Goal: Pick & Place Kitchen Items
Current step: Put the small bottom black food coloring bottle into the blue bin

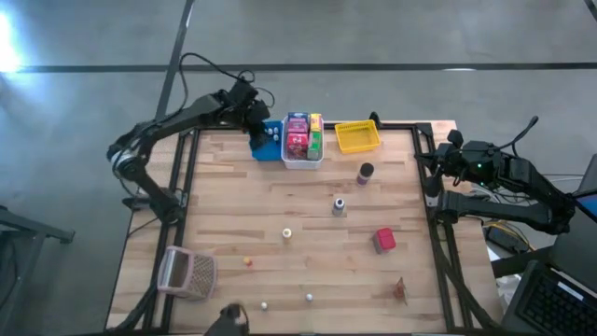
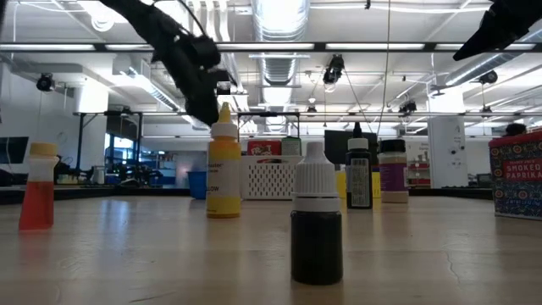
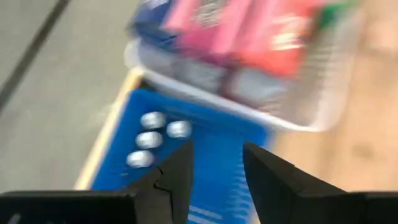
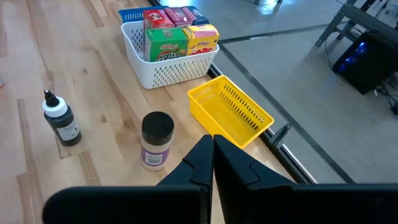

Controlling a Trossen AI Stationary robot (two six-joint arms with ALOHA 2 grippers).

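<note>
Butcher-block table (image 1: 233,201) under both arms: the left gripper (image 3: 214,168) hovers over the blue bin (image 3: 217,162) at the far edge, jaws slightly apart and empty, four small white balls (image 3: 149,138) lying in the bin. Beside it, the white bin (image 4: 165,71) holds upright boxes (image 4: 166,42). The right gripper (image 4: 212,155), jaws together, waits off the table's right edge near the yellow bin (image 4: 233,112).

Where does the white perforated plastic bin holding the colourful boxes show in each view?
High view: white perforated plastic bin at the table's far edge, centre.
Low view: in the background behind the bottles.
Left wrist view: blurred, beyond the fingers.
Right wrist view: far side.
Shared landmark: blue bin touching it.
</note>
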